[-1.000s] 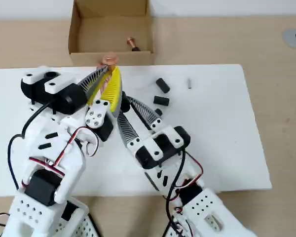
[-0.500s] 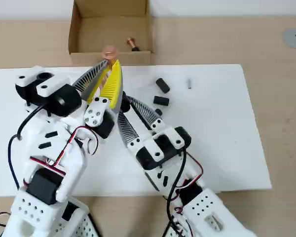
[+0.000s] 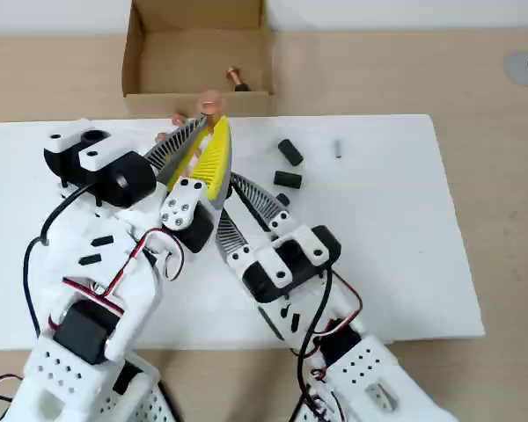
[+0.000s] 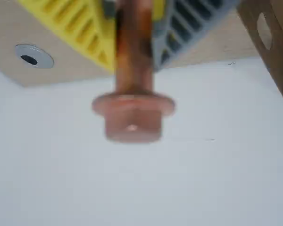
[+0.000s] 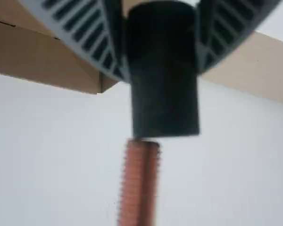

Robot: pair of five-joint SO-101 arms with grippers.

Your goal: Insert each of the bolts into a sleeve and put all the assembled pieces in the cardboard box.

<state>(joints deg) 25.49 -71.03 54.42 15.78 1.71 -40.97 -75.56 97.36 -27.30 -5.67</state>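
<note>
The left gripper (image 3: pixel 209 123) is clenched on a copper bolt (image 4: pixel 133 84). A yellow finger (image 4: pixel 70 23) and a grey finger (image 4: pixel 188 23) pinch the smooth shank on either side, and the flanged head sticks out past the fingertips. In the high view this bolt sits above the far edge of the white sheet (image 3: pixel 396 246), just in front of the cardboard box (image 3: pixel 132 61).

The right gripper (image 3: pixel 224 198) is closed on a black sleeve (image 5: pixel 165 70), which it holds by the sides between two grey ribbed fingers (image 5: pixel 80 28). About half of the sleeve sticks out beyond them. The threaded end of the bolt is right at the open mouth of the sleeve, a little off-centre. I cannot tell whether it has gone in.

In the high view the two grippers cross, with the left one lying over the tips of the right.

The box stands on the wooden table (image 3: pixel 493 176), touching the far edge of the sheet. One assembled piece (image 3: pixel 238 79) lies inside it, near the front wall. Three loose sleeves (image 3: pixel 289 151) (image 3: pixel 287 179) lie on the sheet beside the right gripper, and a small grey pin (image 3: pixel 338 149) lies further out. Two small copper bits (image 3: pixel 178 119) (image 3: pixel 162 136) lie beside the left gripper. A round metal disc (image 3: pixel 524 66) is set into the table, well apart from the rest.
</note>
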